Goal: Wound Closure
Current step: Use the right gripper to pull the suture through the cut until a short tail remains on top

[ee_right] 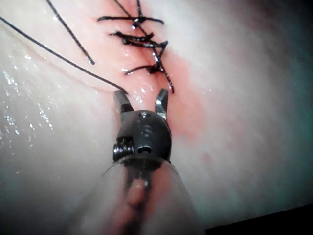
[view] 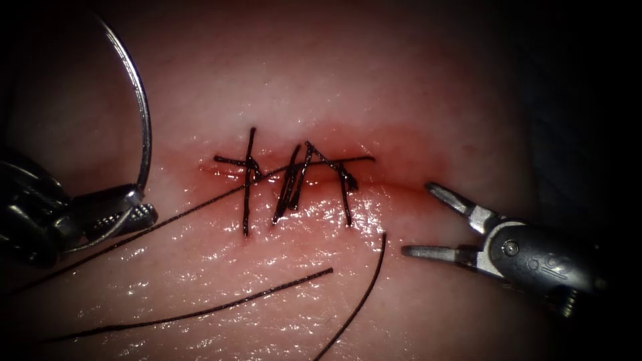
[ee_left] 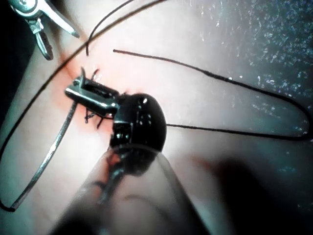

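- The left arm's tool (view: 130, 212) is sitting well left of the cut, its jaws pressed together and pinching the curved needle (view: 142, 113) close to one end of its curve.
- The needle is arcing up and away from those jaws, free above the tissue (view: 281, 87) and not lodged in it; in the left wrist view the needle (ee_left: 51, 152) is sweeping out from the clamped jaws in the same way.
- The right arm's tool (view: 438, 224) is hovering just right of the cut's right end with its jaws spread wide, holding nothing; the right wrist view is showing the same spread jaws (ee_right: 142, 103) poised just short of the nearest stitch.
- The cut (view: 294, 175) is carrying three dark stitches (view: 291, 187) across it, and red fluid (view: 394, 177) is tinting the tissue around them.
- A long thread (view: 167, 220) is running from the stitch line down toward the lower left, passing just under the left tool, while two loose thread ends (view: 200, 313) are lying on the tissue below the cut.
- Judging from this layout, good handling is depending on keeping the needle firmly pinched so it is not rotating in the jaws, and on keeping the long thread free of the loose ends.
- The open right jaws are sitting near a thread end, so care is needed that they are closing only on the intended strand.
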Available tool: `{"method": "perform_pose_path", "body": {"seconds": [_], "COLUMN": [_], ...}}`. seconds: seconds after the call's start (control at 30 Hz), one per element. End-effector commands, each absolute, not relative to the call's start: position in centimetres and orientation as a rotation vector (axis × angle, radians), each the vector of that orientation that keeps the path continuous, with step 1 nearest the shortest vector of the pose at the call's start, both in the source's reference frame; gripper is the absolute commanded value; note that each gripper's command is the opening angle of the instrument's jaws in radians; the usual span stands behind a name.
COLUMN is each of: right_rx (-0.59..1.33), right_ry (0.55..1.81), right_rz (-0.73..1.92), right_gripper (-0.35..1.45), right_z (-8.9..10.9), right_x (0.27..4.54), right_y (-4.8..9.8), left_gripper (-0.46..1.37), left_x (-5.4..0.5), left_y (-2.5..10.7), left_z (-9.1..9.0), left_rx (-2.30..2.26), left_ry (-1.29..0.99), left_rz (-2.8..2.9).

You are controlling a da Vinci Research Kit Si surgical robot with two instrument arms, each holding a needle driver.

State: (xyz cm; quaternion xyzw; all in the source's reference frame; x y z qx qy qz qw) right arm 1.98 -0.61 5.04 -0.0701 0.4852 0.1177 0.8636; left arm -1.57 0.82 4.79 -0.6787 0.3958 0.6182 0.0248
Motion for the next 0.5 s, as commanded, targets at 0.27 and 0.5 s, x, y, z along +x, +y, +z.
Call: {"method": "perform_pose_path", "body": {"seconds": [0.27, 0.5], "right_rx": [-0.222, -0.241], "right_ry": [0.996, 0.994], "right_rz": [0.019, -0.016], "right_gripper": [0.98, 0.88], "right_z": [5.12, 5.2], "right_x": [2.05, 2.1], "right_y": [-0.71, -0.71], "left_gripper": [-0.35, -0.35], "left_x": [-1.57, -1.57], "left_y": [0.82, 0.81], "left_z": [4.81, 4.82], "left_rx": [-2.104, -2.109], "left_ry": [1.2, 1.193], "left_rz": [1.908, 1.905]}}
